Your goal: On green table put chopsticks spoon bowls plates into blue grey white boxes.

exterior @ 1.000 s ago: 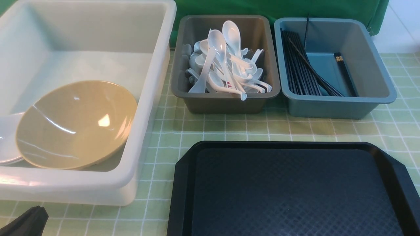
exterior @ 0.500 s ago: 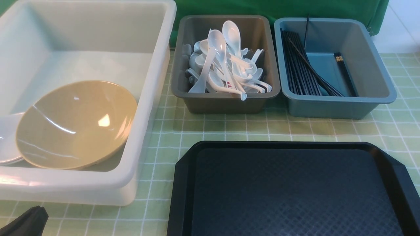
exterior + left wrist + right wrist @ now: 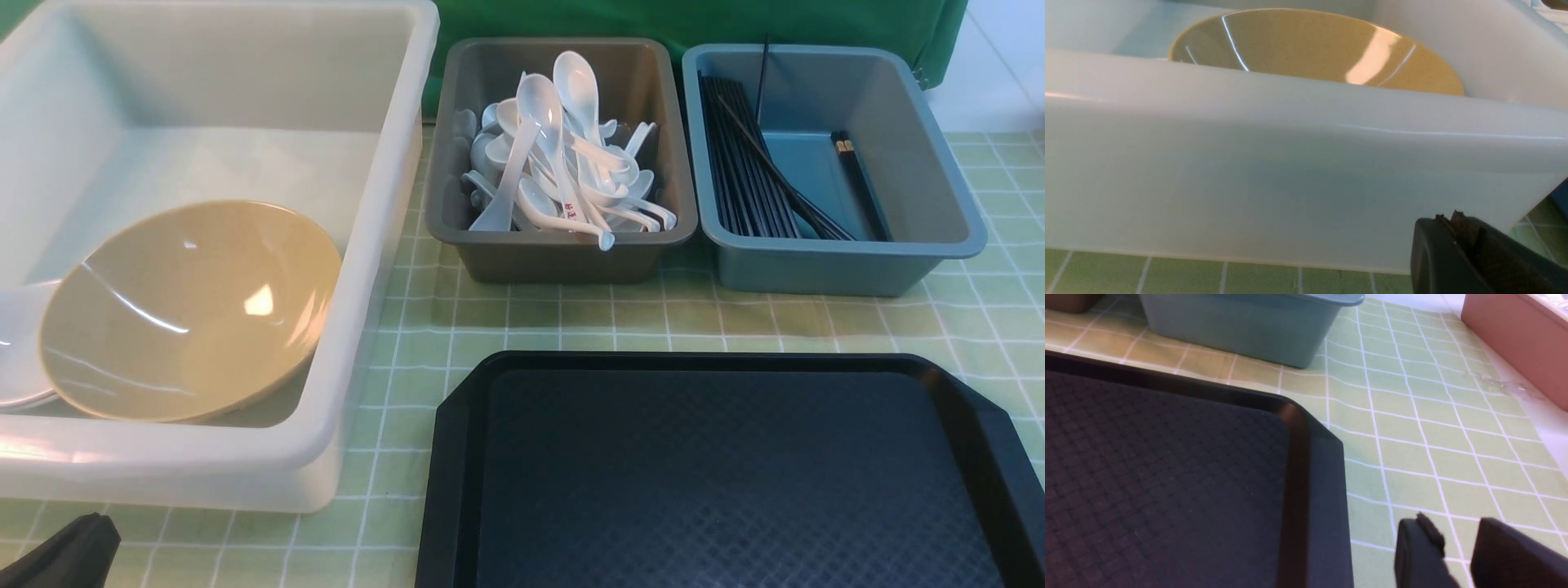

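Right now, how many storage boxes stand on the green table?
3. The large white tub is on the left, the grey box of spoons in the middle, and the blue box of chopsticks on the right. A pink box farther right stands off the green cloth.

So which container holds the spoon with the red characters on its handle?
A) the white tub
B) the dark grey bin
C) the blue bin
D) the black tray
B: the spoon lies on the pile of plain white spoons inside the dark grey bin.
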